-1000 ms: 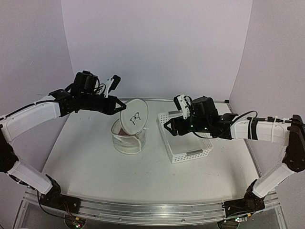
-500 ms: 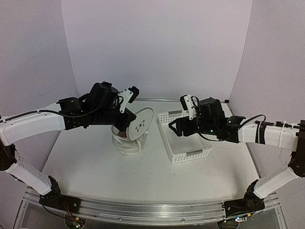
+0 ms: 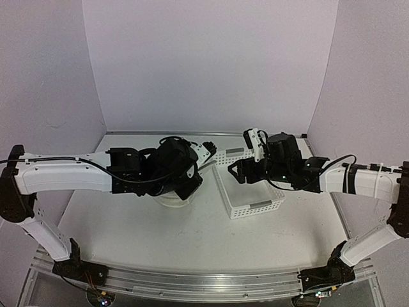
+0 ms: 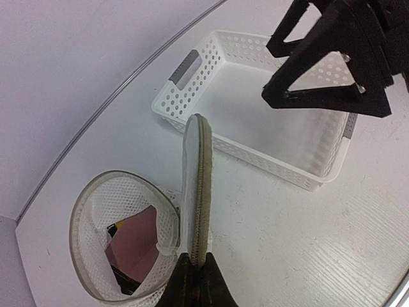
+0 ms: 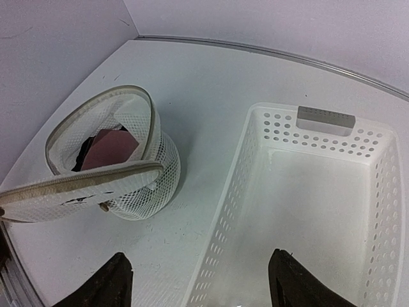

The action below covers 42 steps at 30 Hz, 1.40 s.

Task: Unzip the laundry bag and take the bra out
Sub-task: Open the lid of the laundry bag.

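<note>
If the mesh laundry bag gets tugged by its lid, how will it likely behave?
Probably floppy: the laundry bag is thin mesh, its wall standing unevenly below the rim. Likely light, so pulling the lid, pinched in the left claw, may drag or tip the whole bag. The edged rims look stiffer and should hold their round shape.

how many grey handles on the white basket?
2. The far-end handle sits on the basket wall nearest the back wall; the near-end handle is on the opposite wall, toward the arm bases. None appear hidden.
</note>
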{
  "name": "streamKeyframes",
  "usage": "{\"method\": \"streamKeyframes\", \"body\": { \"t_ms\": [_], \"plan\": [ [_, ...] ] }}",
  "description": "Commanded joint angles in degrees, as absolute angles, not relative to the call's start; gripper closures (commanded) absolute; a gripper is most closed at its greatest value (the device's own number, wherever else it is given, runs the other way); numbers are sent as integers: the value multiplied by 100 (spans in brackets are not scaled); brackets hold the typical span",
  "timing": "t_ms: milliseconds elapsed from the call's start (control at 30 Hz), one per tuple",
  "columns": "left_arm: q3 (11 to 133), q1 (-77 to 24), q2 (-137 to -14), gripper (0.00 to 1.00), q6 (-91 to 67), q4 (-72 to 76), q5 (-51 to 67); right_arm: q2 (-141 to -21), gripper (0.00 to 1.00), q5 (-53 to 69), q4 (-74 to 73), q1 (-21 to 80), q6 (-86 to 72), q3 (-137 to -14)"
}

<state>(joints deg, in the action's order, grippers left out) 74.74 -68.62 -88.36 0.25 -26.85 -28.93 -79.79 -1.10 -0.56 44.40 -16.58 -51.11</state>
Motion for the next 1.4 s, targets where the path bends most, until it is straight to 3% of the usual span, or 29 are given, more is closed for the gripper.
{"method": "streamKeyframes", "body": {
  "t_ms": [0, 133, 233, 800, 1100, 1367],
  "plan": [
    [7936, -7155, -9049, 91, 223, -2879, -3499, -7713, 25, -258, 219, 4438, -1718, -5029],
    [8036, -7339, -9168, 75, 254, -2959, -3426, -7661, 25, -296, 213, 4438, -1731, -4968],
    [8121, -7444, -9195, 69, 255, -3003, -3358, -7598, 25, -337, 215, 4438, -1731, -4921],
    [8543, -7393, -8992, 44, 480, -3024, -2923, -7305, 25, -172, 194, 4443, -1818, -4892],
    [8828, -6215, -8785, 37, 870, -3235, -1839, -7417, 25, 412, 155, 4458, -1836, -5048],
    [9342, -4949, -9140, 26, 914, -3347, -960, -8011, 15, 614, 145, 4673, -1812, -5565]
  ]
}}
